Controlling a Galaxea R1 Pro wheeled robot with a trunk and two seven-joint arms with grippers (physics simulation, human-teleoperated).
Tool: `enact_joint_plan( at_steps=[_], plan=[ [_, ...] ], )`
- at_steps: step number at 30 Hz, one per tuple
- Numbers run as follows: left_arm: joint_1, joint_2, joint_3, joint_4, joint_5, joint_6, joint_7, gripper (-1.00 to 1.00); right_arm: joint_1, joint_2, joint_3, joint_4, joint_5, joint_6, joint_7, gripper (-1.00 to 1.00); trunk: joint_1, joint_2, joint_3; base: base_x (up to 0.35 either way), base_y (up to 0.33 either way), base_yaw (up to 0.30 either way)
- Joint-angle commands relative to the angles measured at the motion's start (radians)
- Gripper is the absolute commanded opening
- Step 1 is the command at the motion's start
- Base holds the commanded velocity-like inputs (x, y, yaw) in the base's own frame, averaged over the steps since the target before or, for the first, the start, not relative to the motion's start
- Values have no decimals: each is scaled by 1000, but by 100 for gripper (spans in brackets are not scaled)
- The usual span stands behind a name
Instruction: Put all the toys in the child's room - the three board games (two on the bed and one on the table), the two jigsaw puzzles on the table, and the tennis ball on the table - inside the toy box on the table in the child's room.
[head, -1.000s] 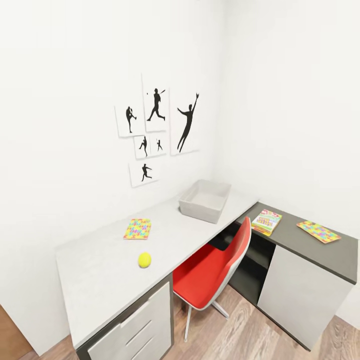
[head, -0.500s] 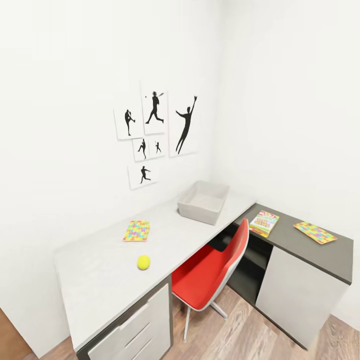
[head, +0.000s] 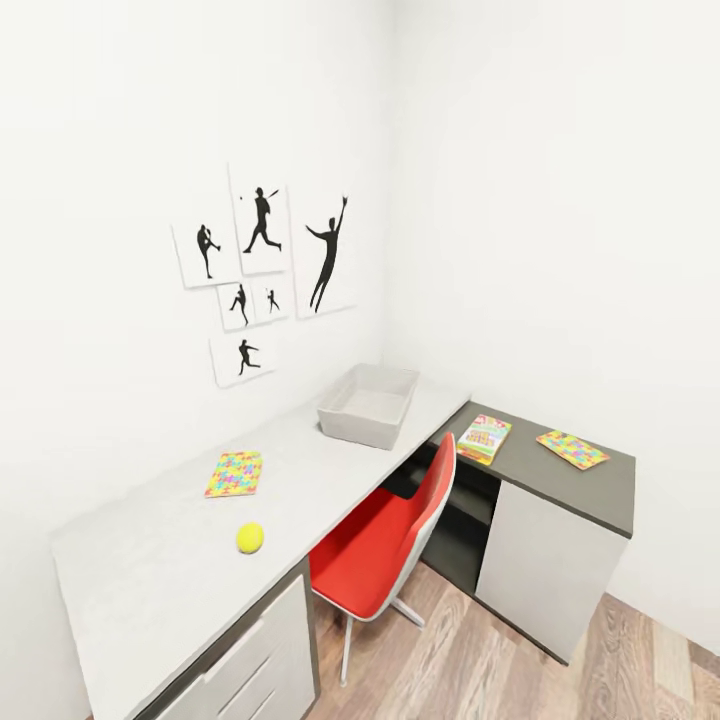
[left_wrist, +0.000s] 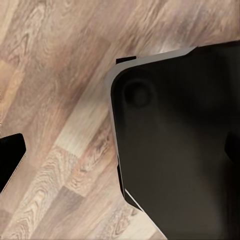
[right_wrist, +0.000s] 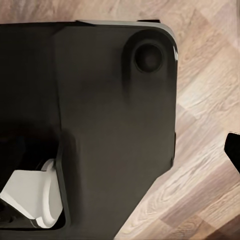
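On the light-grey top of the table (head: 180, 590) you had the toy box (head: 368, 404) near the corner, a jigsaw puzzle (head: 234, 473) by the wall and the tennis ball (head: 250, 538) nearer the edge. Its dark wing carried a board game (head: 485, 438) and a second puzzle (head: 572, 449). Your wrist cameras faced wood floor (left_wrist: 55, 80); whether the jaws stood apart or together could not be told.

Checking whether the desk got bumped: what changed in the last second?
Only the camera turned, sliding the whole scene leftward. The tennis ball, both jigsaw puzzles, the board game and the toy box keep their places on the table.
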Motion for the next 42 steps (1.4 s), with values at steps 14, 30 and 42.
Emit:
enact_joint_plan(
  at_steps=[14, 30, 42],
  plan=[
    [0, -4, -3, -1, -1, -3, 7, 100, 0, -6, -2, 0, -5, -6, 0, 100, -54, 97, 43, 0, 0, -280],
    [-3, -11, -1, -179, 0, 133, 13, 100, -2, -15, -3, 0, -150, 0, -2, 100, -115, 209, 91, 0, 0, -280],
    [-60, -63, 0, -433, 3, 453, 15, 100, -129, -44, -2, -6, -384, 69, -2, 100, -161, 293, 122, 0, 0, -278]
  ],
)
